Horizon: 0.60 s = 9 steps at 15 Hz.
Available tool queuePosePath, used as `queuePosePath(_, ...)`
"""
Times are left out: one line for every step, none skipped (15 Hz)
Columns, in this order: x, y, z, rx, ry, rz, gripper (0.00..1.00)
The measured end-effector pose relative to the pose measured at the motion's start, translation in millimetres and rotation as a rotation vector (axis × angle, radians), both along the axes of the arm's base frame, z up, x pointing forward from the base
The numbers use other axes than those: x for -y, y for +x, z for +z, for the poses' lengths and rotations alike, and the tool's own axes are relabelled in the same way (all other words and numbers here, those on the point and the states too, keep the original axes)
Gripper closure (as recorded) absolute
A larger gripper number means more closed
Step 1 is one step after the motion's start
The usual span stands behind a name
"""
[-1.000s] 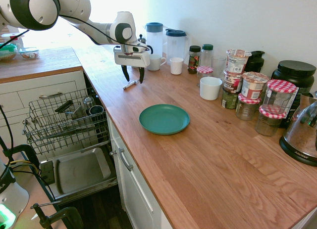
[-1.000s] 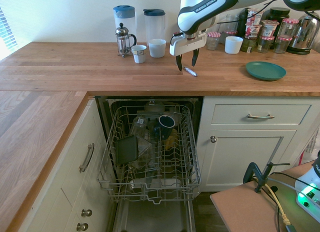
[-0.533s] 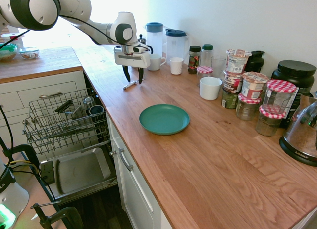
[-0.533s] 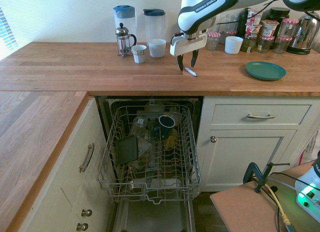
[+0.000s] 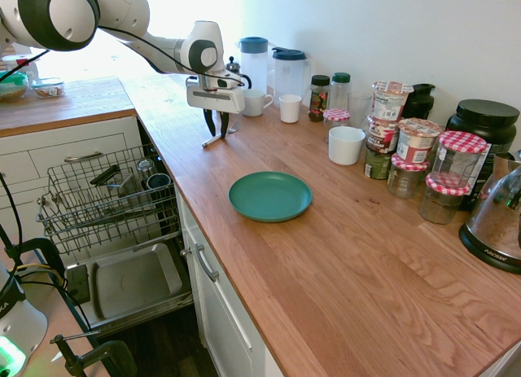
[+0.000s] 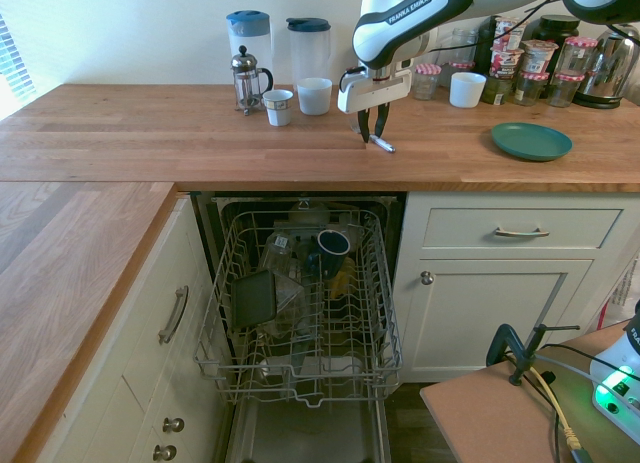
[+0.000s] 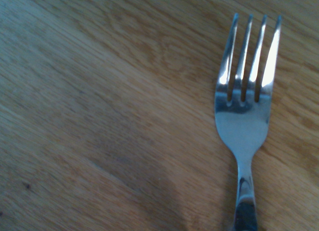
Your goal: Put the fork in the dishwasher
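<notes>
Across the corner of the kitchen a long wooden worktop [image 5: 342, 255] is seen, running along the wall and turning at a right angle. Below its front edge the dishwasher [image 6: 300, 313] is set, with its grey door [image 5: 130, 281] dropped flat and its wire rack [image 6: 305, 368] pulled out; a dark mug [image 6: 332, 242] and other dishes are held in the rack. White drawers [image 6: 520, 228] with metal handles are fitted just beside it.

Along the back edge of the worktop two tall jugs with blue lids [image 6: 249, 33] are lined up, with a glass coffee press [image 6: 245, 80] and two white cups [image 6: 279, 107] in front of them. Further along the back edge a cluster of jars with red checked lids [image 5: 456, 161] is gathered, and a white bowl [image 5: 346, 145] stands near it. A green plate [image 5: 270, 196] is placed near the front edge, well apart from the jars.

Above the worktop, near the front edge over the dishwasher, the white arm is bent downward and the gripper [image 5: 220, 131] is lowered onto the surface. Its dark fingers are closing around the handle of the fork [image 6: 379, 142], which is seen lying flat on the wood. In the wrist view the fork [image 7: 245, 116] is shown with its four tines pointing away over the grain.
</notes>
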<state>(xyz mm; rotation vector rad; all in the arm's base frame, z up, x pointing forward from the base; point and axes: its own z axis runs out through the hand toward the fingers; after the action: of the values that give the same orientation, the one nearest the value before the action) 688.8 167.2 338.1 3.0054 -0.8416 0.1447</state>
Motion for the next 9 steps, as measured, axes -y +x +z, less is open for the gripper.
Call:
queuePosePath(0.1,0.1,-0.2,0.0,0.0,0.0,1.0)
queuePosePath(0.4,0.2,-0.5,-0.001,0.001,0.0,1.0)
queuePosePath(0.5,0.2,-0.7,-0.002,0.004,-0.002,1.0)
queuePosePath(0.6,0.2,-0.7,-0.003,0.007,-0.005,1.0)
queuePosePath(1.9,0.6,-0.4,-0.004,0.013,-0.01,1.0)
queuePosePath(4.3,1.2,0.0,-0.006,0.022,-0.02,1.0)
queuePosePath(7.5,1.7,0.6,-0.011,0.033,-0.034,1.0)
queuePosePath(11.5,2.2,1.1,-0.016,0.041,-0.054,1.0)
queuePosePath(15.8,2.8,2.4,-0.017,0.048,-0.084,1.0)
